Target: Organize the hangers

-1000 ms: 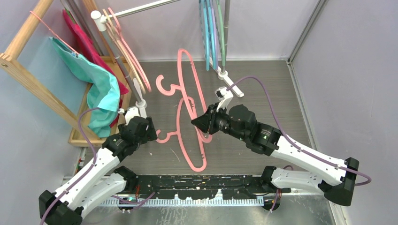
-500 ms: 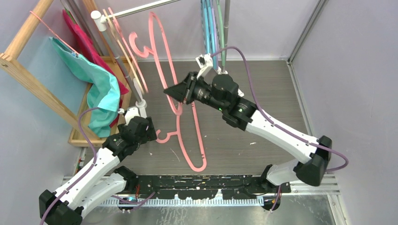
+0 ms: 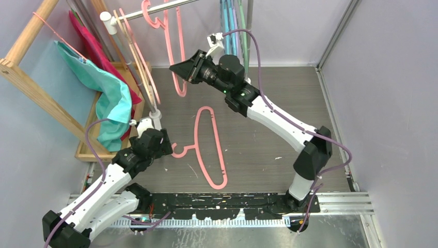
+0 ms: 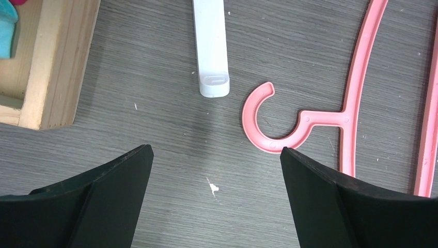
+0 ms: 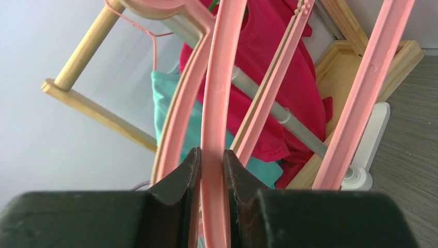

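My right gripper (image 3: 174,66) is shut on the bar of a pink hanger (image 3: 178,49), held upright at the back. The grip shows in the right wrist view (image 5: 212,153), with the pink hanger's bar (image 5: 219,77) between the jaws. Its hook (image 3: 149,13) is up at the white rail (image 3: 137,14). A second pink hanger (image 3: 210,147) lies flat on the floor. My left gripper (image 3: 163,146) is open and empty just above the floor, left of that hanger's hook (image 4: 268,121). Beige and pink hangers (image 3: 138,54) hang on the rail. Blue, green and lavender hangers (image 3: 232,36) hang at the back.
A wooden frame rack (image 3: 31,77) with teal (image 3: 111,101) and red (image 3: 93,46) cloths stands at the left, its base (image 4: 57,62) near my left gripper. The rail stand's white foot (image 4: 210,46) lies ahead of it. Walls close in the back and right.
My right arm has carried the pink hanger up and back-left to the white rail. The left arm and the floor hanger have not moved.
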You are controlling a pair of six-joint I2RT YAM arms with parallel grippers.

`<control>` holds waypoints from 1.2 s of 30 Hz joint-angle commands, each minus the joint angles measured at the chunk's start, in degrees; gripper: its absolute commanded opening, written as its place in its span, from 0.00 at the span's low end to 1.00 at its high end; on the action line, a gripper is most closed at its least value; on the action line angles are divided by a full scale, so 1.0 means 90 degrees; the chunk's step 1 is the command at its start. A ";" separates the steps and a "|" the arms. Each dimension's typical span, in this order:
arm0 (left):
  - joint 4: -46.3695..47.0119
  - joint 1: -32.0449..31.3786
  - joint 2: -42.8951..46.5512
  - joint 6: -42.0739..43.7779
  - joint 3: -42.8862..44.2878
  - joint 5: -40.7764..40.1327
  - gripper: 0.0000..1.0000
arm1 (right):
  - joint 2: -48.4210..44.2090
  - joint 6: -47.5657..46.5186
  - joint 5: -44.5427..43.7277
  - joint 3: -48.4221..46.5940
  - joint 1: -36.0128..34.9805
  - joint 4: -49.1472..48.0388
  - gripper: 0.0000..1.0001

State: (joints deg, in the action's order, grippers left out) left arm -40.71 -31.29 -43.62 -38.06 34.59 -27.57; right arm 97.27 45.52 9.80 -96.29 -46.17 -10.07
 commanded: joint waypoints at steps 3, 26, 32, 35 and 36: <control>0.0229 -0.0010 0.0103 0.0078 0.0122 -0.0042 0.98 | 0.0539 0.0288 0.0285 -0.0876 0.0072 -0.0820 0.01; 0.0380 -0.0011 -0.0113 0.0092 0.0080 -0.0017 0.98 | 0.0264 -0.0089 0.0447 -0.0096 0.0120 -0.0804 0.63; 0.0327 -0.0013 -0.0169 0.0082 0.0084 -0.0092 0.98 | -0.1232 -0.1040 -0.0372 0.1706 -0.0006 -0.0716 0.84; 0.0355 -0.0011 -0.0187 0.0043 0.0063 -0.0066 0.98 | -0.1902 -0.1603 -0.0763 0.2516 -0.0185 -0.0169 0.86; 0.0367 -0.0010 -0.0190 0.0027 0.0063 -0.0055 0.98 | -0.2051 -0.1824 -0.0914 0.2786 -0.0309 0.0098 0.85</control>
State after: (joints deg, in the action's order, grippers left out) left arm -39.29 -31.29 -45.30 -37.91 34.59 -27.22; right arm 86.37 38.24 7.62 -76.86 -46.30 -12.05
